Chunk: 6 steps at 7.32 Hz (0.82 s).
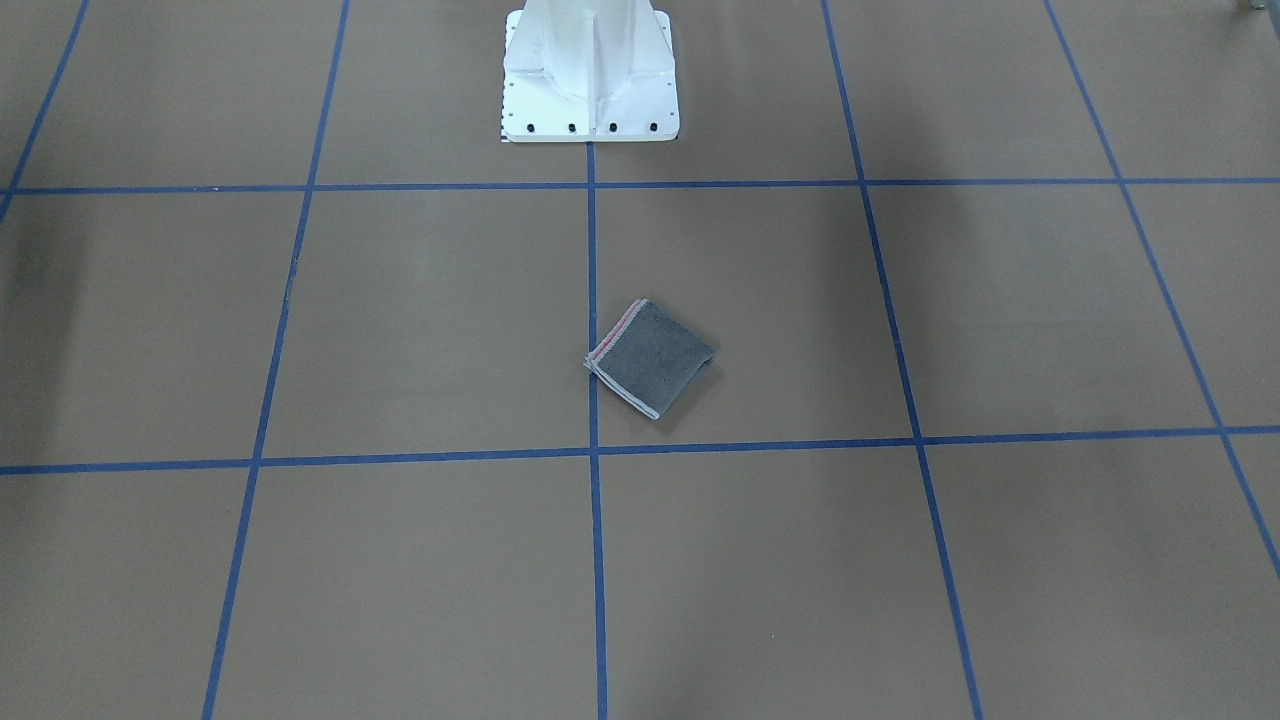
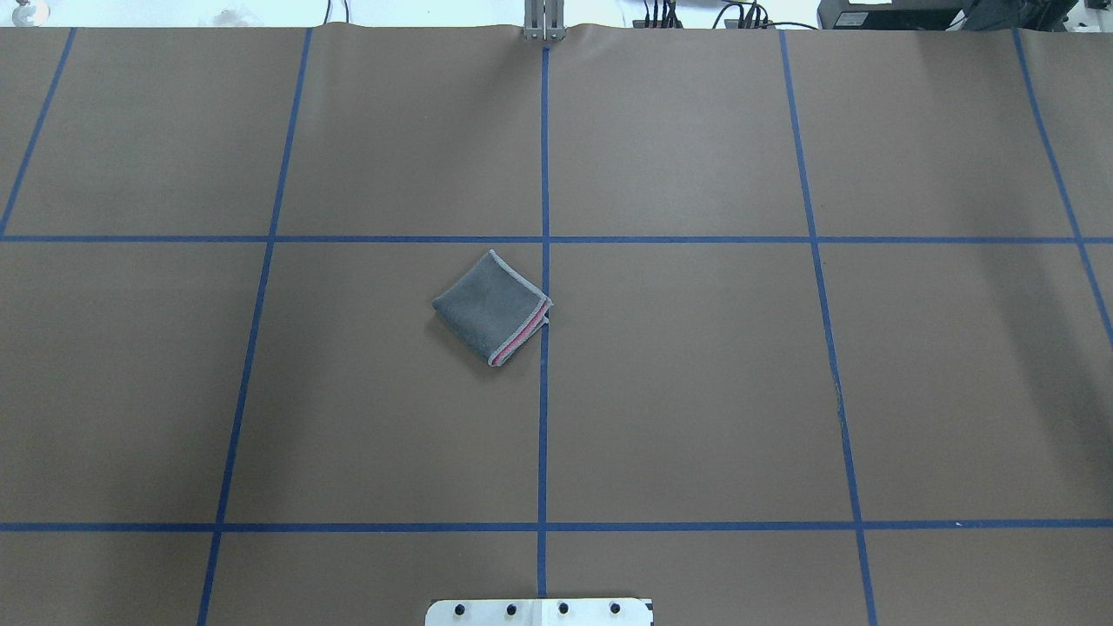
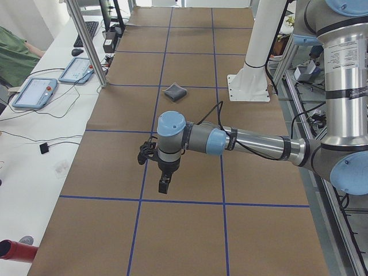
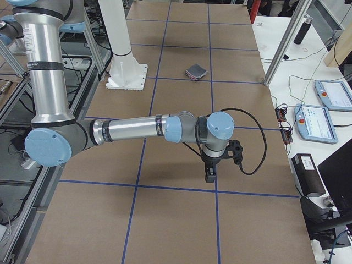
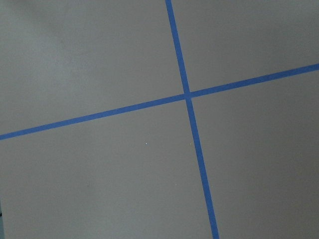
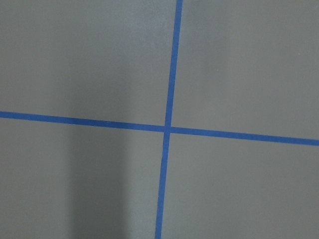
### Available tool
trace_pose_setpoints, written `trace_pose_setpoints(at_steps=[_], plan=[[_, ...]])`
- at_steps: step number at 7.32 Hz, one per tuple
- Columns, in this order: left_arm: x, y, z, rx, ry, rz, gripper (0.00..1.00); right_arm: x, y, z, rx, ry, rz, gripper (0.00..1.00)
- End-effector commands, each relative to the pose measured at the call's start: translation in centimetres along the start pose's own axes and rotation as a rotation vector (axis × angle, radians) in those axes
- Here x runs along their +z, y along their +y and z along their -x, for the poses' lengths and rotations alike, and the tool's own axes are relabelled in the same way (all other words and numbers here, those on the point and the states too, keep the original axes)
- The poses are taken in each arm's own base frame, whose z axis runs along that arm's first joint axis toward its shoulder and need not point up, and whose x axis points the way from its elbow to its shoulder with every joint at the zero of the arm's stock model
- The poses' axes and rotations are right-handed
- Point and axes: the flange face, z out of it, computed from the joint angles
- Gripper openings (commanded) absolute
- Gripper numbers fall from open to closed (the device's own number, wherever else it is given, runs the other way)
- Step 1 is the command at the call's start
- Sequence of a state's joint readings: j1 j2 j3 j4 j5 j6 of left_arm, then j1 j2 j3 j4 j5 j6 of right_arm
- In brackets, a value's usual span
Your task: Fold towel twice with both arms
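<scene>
On the table (image 2: 696, 391), folded grey towel (image 2: 491, 306)

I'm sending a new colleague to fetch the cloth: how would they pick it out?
On the brown table gridded with blue tape, look in front of the white pedestal, beside the centre line. The towel is a small folded dark grey square with a pink strip along one edge.

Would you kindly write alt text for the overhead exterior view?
A small folded towel, dark grey with a pink edge strip, lies with one corner on the central blue tape line of a brown table.
</scene>
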<state>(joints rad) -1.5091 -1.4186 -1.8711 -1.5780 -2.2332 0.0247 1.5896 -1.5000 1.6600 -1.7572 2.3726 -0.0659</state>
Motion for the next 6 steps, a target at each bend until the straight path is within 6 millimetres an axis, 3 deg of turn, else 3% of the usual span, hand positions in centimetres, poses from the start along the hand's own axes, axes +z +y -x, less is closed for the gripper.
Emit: trace_pose_setpoints(at_steps=[1, 6], plan=[[1.57, 1.65, -0.22, 0.013, 0.162, 0.035, 1.0, 0.23, 0.59, -0.15, 0.018, -0.038, 0.009, 1.0], [1.43, 1.48, 0.47, 0.023, 0.119, 0.031, 1.0, 0.27, 0.7, -0.24, 0.017, -0.032, 0.008, 1.0]])
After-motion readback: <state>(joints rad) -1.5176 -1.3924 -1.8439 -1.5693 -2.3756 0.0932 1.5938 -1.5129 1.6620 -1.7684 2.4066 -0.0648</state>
